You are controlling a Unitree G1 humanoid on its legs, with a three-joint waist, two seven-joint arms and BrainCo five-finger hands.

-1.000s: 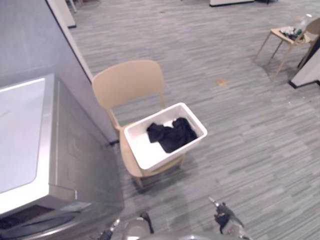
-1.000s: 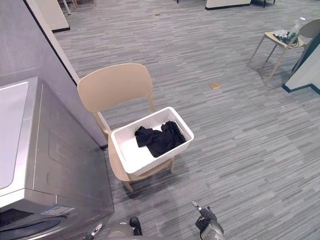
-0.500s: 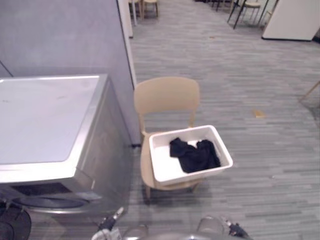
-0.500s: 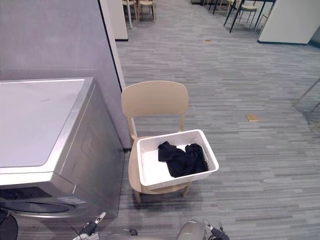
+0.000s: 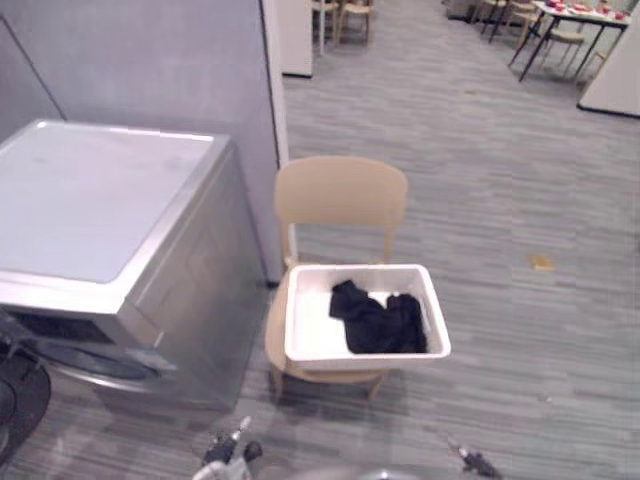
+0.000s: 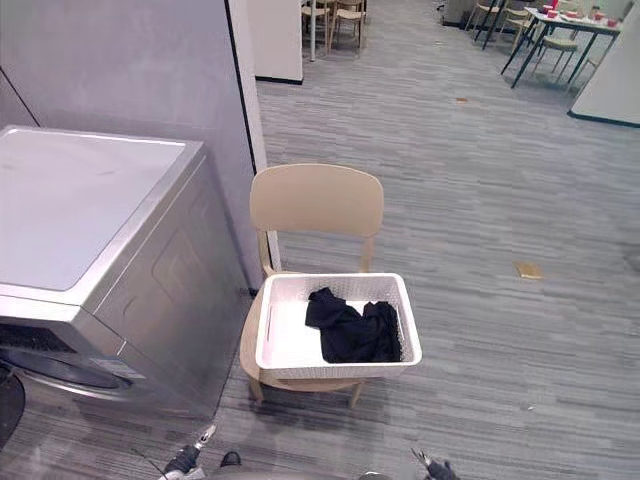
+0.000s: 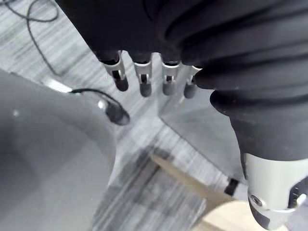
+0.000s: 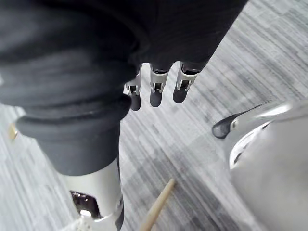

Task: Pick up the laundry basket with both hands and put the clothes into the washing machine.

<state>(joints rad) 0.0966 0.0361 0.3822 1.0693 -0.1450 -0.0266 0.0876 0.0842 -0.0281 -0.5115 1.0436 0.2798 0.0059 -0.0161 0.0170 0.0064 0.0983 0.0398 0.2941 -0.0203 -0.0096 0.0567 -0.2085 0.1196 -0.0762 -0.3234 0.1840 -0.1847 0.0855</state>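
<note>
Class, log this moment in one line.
laundry basket: on chair | clothes: in basket | washing machine: left of chair | left hand: open | right hand: open

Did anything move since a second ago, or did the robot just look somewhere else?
Just the camera swung round; none of the things moved. The laundry basket still sits on the chair beside the washing machine, with the dark clothes inside. The left hand and right hand are open, holding nothing.

Even indoor light; soft shadow under chair point(image 6: 315, 200); perhaps mild glare on washing machine point(image 6: 90, 200).
</note>
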